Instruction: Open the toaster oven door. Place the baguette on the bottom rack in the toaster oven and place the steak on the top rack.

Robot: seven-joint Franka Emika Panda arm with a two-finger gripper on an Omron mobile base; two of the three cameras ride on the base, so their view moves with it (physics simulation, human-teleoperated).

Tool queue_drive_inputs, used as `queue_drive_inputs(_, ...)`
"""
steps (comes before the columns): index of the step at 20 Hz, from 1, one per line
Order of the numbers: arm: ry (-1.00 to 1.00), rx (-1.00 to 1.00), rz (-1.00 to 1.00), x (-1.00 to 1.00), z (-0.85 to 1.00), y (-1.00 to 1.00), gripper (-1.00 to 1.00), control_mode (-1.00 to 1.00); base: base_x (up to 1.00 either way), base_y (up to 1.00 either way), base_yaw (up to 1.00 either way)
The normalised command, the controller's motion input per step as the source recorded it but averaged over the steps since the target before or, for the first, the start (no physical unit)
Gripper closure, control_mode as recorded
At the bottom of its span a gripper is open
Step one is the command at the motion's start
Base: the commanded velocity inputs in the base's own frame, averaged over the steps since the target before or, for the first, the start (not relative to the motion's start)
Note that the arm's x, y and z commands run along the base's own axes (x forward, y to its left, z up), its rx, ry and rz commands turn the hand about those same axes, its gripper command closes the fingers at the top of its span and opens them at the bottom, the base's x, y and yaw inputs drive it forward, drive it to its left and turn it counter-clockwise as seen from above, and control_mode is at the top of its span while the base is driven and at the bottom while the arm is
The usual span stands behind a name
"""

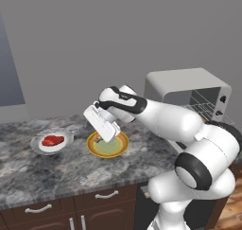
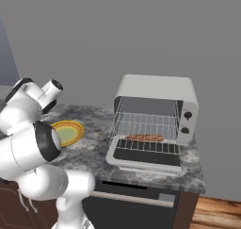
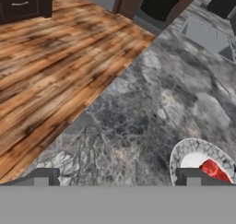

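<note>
The toaster oven (image 2: 157, 94) stands at the counter's right end with the toaster oven door (image 2: 146, 158) folded down flat. The baguette (image 2: 145, 138) lies on the bottom rack (image 2: 164, 145); the top rack (image 2: 148, 122) above it is bare. The steak (image 1: 52, 140) rests on a white plate (image 1: 40, 147) at the left, also visible as the steak (image 3: 213, 169) at the hand view's lower right. My gripper (image 1: 100, 138) hangs open over the yellow-rimmed green plate (image 1: 118, 148), right of the steak, nothing between its fingertips (image 3: 40, 176).
The yellow-rimmed plate (image 2: 70, 129) carries nothing. The marble counter (image 1: 28, 177) ends at a front edge above drawers (image 1: 38, 208). A wooden floor (image 3: 41, 71) lies beyond the counter edge in the hand view. My own arm's elbow (image 1: 208, 153) stands before the oven.
</note>
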Motion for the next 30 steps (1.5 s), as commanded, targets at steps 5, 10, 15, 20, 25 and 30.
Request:
queue_drive_inputs(5,0.0,0.02,-0.02,0.02,-0.05,0.01,-1.0,-1.0,0.0,0.0,0.0)
queue_drive_inputs(10,0.0,0.0,-0.02,0.11,-0.06,0.07,-1.0,-1.0,0.0,0.0,0.0)
queue_drive_inputs(15,0.0,0.0,-0.02,0.13,-0.09,0.11,-1.0,-1.0,0.0,0.0,0.0)
queue_drive_inputs(20,0.0,0.0,-0.01,0.16,-0.1,0.13,-1.0,-1.0,0.0,0.0,0.0)
queue_drive_inputs(25,0.0,0.0,-0.01,0.16,-0.13,0.13,-1.0,-1.0,0.0,0.0,0.0)
queue_drive_inputs(30,0.01,0.0,-0.03,0.2,-0.08,0.16,-1.0,-1.0,0.0,0.0,0.0)
